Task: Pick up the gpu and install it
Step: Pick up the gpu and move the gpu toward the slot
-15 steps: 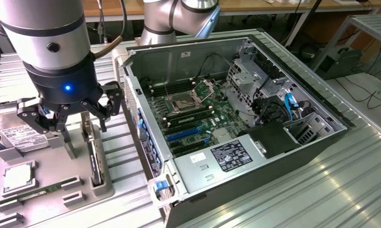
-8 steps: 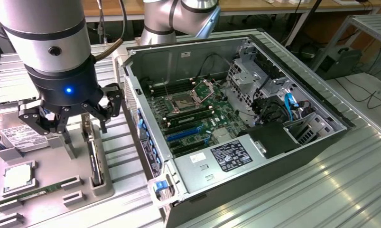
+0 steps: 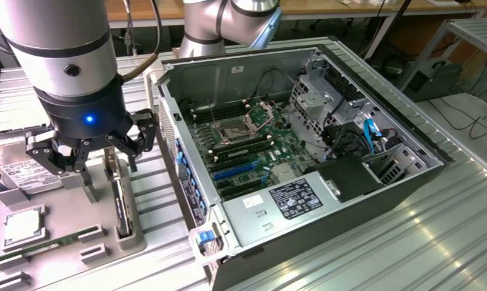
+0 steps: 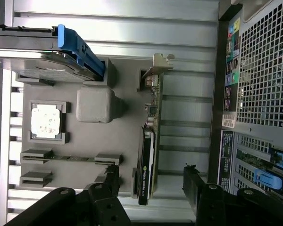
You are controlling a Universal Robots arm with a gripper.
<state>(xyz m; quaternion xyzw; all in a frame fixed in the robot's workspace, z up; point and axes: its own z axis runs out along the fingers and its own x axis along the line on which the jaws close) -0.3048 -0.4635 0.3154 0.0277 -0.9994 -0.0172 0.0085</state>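
Gripper (image 3: 110,176): jaws wide open, holding nothing; hangs over the gpu (image 4: 148,155) with one finger on each side of it, apart from it. Gpu: stands on edge in a slot of the gray tray (image 4: 89,136), silver bracket at one short end. Hard drive (image 3: 25,173), processor chip (image 4: 46,121), memory stick (image 4: 70,158): same tray. Computer case (image 3: 227,73): open, just beside the tray, motherboard (image 3: 251,145) exposed.

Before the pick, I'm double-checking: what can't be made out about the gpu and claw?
- Exterior view: the claw overlaps the far end of the gpu.
- Wrist view: the gpu stands edge-on, its faces hidden.
- Wrist view: the picture's edge cuts off the claw's body.
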